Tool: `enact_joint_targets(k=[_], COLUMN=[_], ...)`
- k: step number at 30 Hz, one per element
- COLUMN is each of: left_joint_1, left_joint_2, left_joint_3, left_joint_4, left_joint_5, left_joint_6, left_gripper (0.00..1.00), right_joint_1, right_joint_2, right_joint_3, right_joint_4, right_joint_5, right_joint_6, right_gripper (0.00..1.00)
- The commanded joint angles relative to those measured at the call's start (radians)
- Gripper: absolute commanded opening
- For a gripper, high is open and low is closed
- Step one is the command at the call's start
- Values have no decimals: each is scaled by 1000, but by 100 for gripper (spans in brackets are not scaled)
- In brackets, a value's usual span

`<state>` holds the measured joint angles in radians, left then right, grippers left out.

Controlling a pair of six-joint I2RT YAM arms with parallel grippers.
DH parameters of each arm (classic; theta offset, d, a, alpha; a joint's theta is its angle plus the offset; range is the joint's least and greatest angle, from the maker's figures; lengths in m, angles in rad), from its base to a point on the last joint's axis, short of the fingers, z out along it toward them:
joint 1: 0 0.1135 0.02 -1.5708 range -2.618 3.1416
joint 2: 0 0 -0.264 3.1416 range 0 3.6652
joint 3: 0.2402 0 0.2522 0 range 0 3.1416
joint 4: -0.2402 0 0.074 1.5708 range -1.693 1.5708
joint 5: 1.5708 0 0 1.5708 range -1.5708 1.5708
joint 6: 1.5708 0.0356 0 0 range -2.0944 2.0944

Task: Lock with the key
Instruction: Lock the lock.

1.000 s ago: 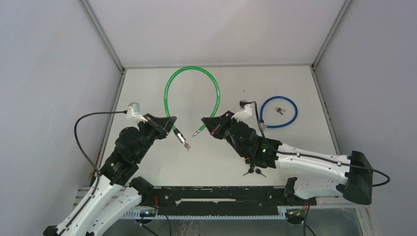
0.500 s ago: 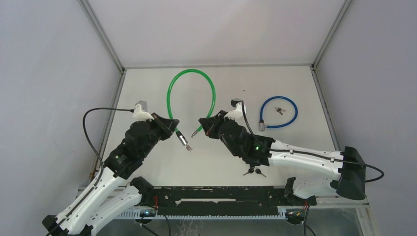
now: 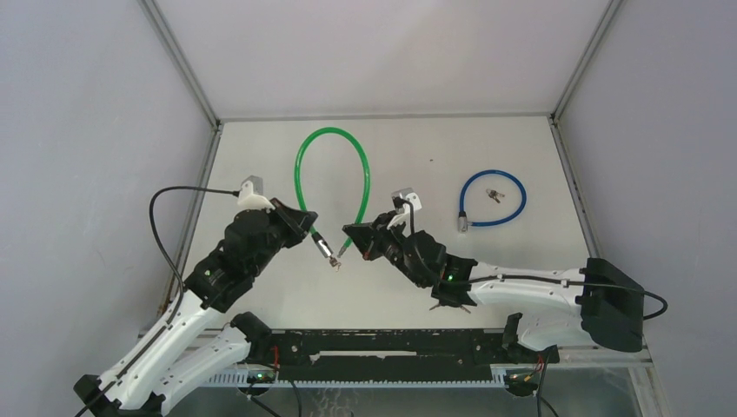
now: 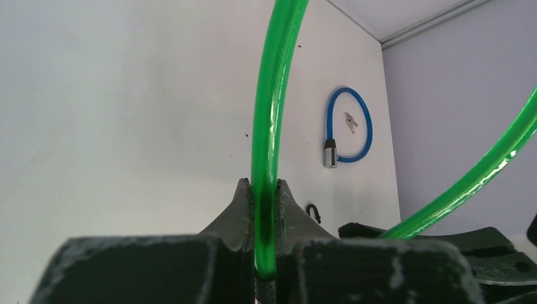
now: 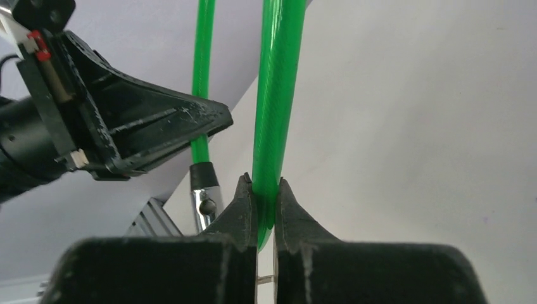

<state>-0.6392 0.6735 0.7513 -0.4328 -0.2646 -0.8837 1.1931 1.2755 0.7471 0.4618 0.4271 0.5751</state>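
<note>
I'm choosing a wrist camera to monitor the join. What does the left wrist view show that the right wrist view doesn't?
Left wrist only: the blue cable lock, a closed loop on the table, keys inside it. Right wrist only: the left gripper seen from outside, with the metal end of the green cable lock below it. Both: the green cable pinched in the camera's own shut gripper, the other gripper in its view.

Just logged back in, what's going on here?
Both arms hold the green cable lock, one near each end: the left gripper and the right gripper each have jaws shut on the cable. The two ends nearly meet between them but do not look joined. A blue cable lock lies to the right.
</note>
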Motion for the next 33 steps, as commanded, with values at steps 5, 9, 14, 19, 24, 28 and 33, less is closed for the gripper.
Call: enact_joint_targets(k=[5,9,14,19,24,28,33], left_joint_1=[-18,-18,-18,-18,-18,-18,-19], left_joint_2=[1,6,14,20,23,20,23], left_joint_3=[53,54,63,62,76,91,100], left_joint_4=[-24,-37,-41,-39,-36,-40,-40], left_joint_5=[67,72,71,79,86,89,99], left_joint_6=[-29,-27,-19,-25,-32,-36,-43], left_gripper=[0,0,0,0,0,0,0], right_joint_1=[37,39,41,45,46,48,48], right_joint_2=[-15,-23,-11,2,21,36,58], right_joint_3=[-85,-99,-99,-91,-86,-85,-81], right_joint_4=[462,508,537,552,556,551,552], right_joint_5=[-84,-108,-112,-115,-123,-118,-110], right_joint_6=[-163,-199,-198,-209,-203,-211,-204], right_gripper=[0,0,0,0,0,0,0])
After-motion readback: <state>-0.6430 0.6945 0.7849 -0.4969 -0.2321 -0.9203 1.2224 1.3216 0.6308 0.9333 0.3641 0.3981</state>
